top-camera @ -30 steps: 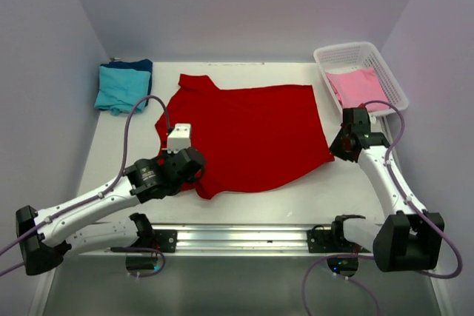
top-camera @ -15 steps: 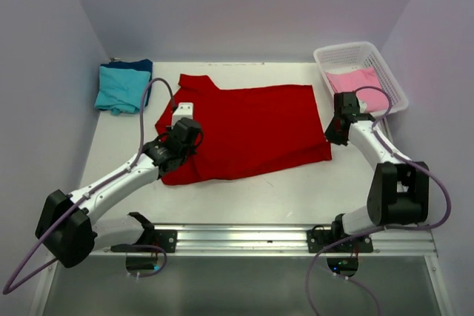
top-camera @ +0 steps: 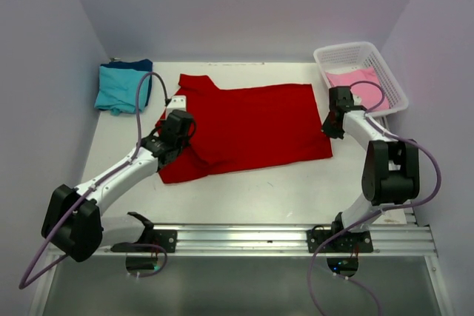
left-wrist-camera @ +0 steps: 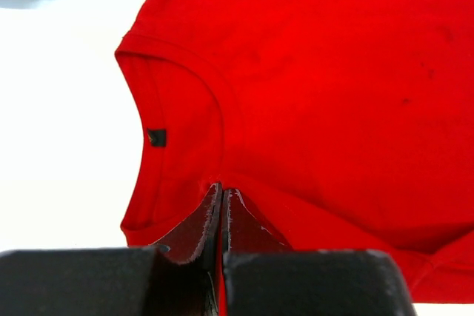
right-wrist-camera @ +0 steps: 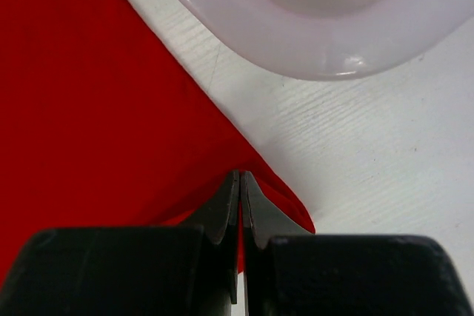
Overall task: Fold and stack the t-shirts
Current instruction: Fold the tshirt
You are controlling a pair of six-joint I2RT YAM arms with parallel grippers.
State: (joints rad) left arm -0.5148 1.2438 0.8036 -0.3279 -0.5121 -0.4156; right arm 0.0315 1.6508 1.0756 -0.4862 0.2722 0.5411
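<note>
The red t-shirt (top-camera: 252,123) lies spread on the white table, its near part folded up toward the back. My left gripper (top-camera: 176,127) is shut on the red cloth near the collar (left-wrist-camera: 170,101), fingertips (left-wrist-camera: 209,212) pinching a fold. My right gripper (top-camera: 335,120) is shut on the shirt's right edge (right-wrist-camera: 111,109), next to the basket. A teal t-shirt (top-camera: 122,88) lies on a dark blue one (top-camera: 141,65) at the back left. A pink t-shirt (top-camera: 359,86) lies in the basket.
The white lattice basket (top-camera: 329,55) stands at the back right; its rim (right-wrist-camera: 326,64) shows close ahead of my right gripper. Purple walls enclose the table on three sides. A metal rail (top-camera: 244,238) runs along the near edge.
Both grippers have carried the red shirt's near edge toward the back, folding it over itself. The shirt now looks shorter front to back, with more bare table in front.
</note>
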